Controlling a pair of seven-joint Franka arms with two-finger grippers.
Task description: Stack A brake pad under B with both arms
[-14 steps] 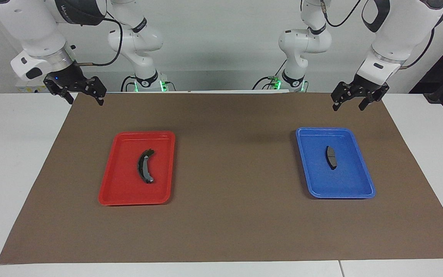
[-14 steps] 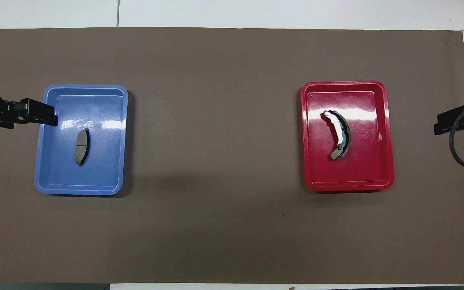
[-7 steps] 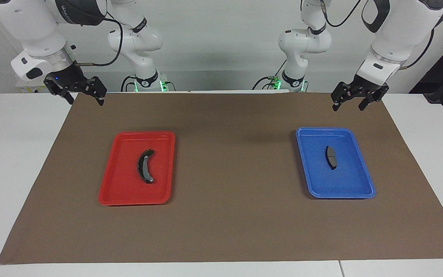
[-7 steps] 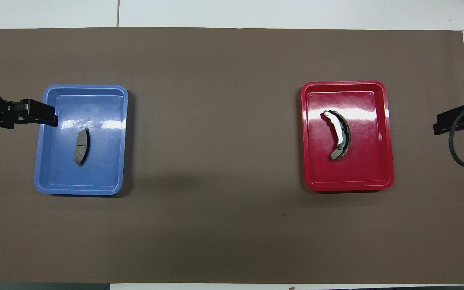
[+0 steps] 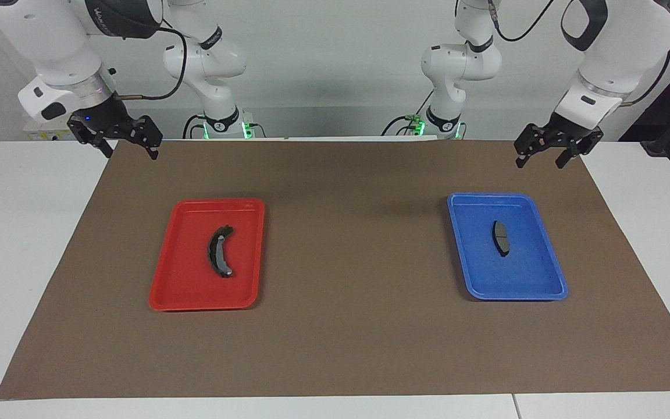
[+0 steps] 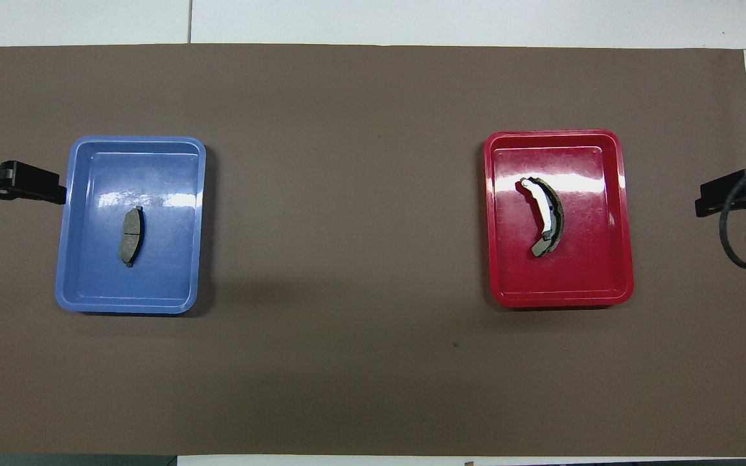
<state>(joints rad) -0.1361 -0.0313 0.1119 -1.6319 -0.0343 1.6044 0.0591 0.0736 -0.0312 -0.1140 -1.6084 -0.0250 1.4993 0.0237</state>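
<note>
My left end effector (image 5: 559, 152) hangs in the air with its fingers spread apart and nothing between them, above the brown mat (image 5: 346, 326) on the tabletop (image 5: 21, 244), at the mat's edge toward the left arm's end. Below and inward of it sits the blue tray (image 5: 550, 267), and the A brake pad (image 5: 501, 237) lies flat near the middle of that tray, well apart from my fingers. I judge the pad is laid there alone so that it can be reached from above without the tray wall getting in the way.

My right end effector (image 5: 127, 141) hangs above the mat's edge at the right arm's end, also spread open and empty. Below and inward of it is the red tray (image 5: 163, 291), and B (image 5: 219, 251) lies inside it, its curved length running along the tray's long side, clear of the rim.

The two trays are well apart, one under each arm's reach, which I take as the reason both arms are needed: each part sits on its own arm's end. Nothing is stacked yet. As I judge it, the pad must go down first as the base, so my left end effector has to descend over the pad's narrow width, and B follows on top. The pad is thin and flat, so I expect a low grip that could scrape the tray floor.
</note>
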